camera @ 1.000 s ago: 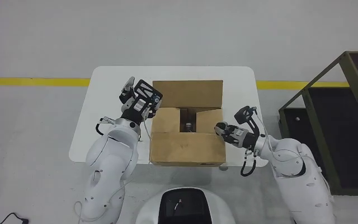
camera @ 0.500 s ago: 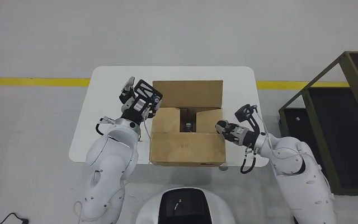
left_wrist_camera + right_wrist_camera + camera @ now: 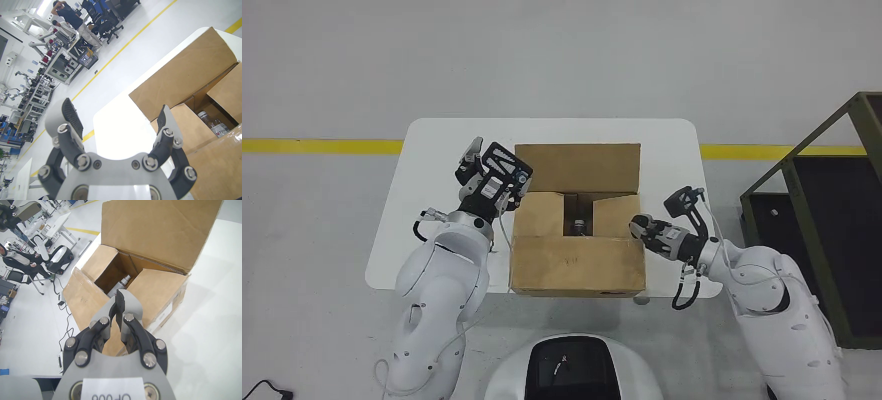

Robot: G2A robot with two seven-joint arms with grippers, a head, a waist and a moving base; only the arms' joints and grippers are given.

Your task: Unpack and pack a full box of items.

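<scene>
Barely begun, judging by the box (image 3: 577, 240) alone: far flap thrown back and open, both side flaps folded inward, near flap lying flat over the front half, tape strip glinting along its edge. Through the narrow gap left at the box's centre, a clear bottle (image 3: 123, 281) with a white cap, lying on its side, deep inside and not yet lifted out. Count of further items beneath the flaps impossible to tell. Left gripper (image 3: 115, 108) just off the box's far left corner, above the table (image 3: 442, 180), jaws spread wide, holding nothing. Right gripper (image 3: 119, 298) at the box's right side, over the edge of the right side flap, closed tight with nothing caught between; contact with the cardboard not clear. Left to do, at a guess: fold the side flaps and the near flap outward, clear the opening, draw out the bottle and anything else packed with it, set all of it down beside the box, then load everything back in and close up. In short, the whole unpacking and the whole repacking ahead, with only the far flap dealt with. Most likely snag: flaps springing back over the opening during a reach inside.
</scene>
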